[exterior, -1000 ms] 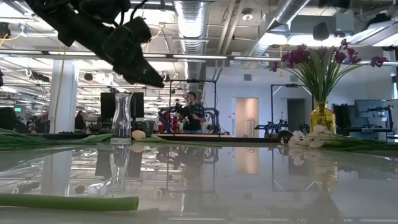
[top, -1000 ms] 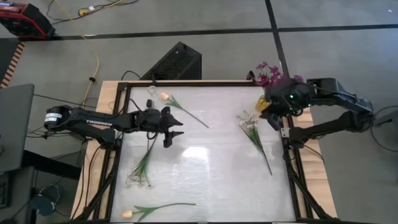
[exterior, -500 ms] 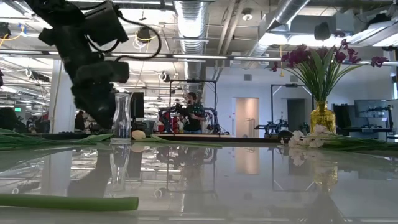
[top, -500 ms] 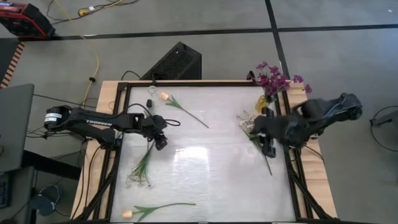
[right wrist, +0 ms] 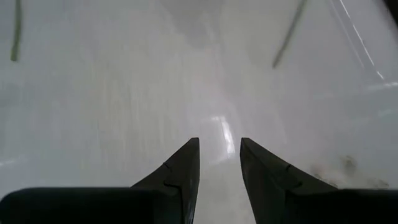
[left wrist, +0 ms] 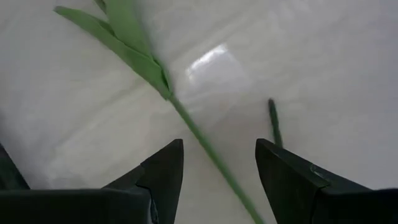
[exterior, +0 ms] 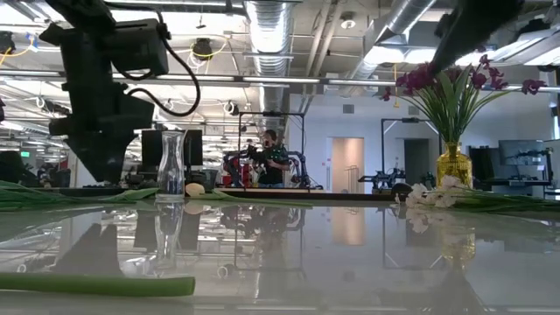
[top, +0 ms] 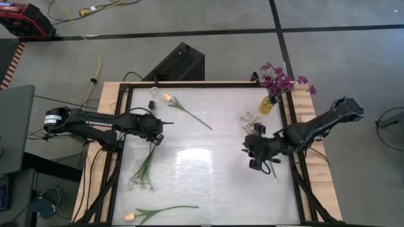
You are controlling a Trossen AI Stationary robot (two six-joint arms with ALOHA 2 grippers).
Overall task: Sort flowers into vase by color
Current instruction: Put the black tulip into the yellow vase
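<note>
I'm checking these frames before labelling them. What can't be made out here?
- Right claw, high view: whether it touches the white flower sprig beneath; the arm covers part of the sprig.
- Left claw, left wrist view: the green stem runs off the picture's edge.
- Clear vase, low view: any contents are too faint to tell.
- Right arm, low view: mostly cut off at the top.

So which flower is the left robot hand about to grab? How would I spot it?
Find the white table and look at its left half, where the left gripper hovers with open fingers. Right below it lies the white-blossom sprig, stem toward the gripper. Unlike the two tulips nearby, it ends in tiny white blossoms, not one peach bud.
</note>
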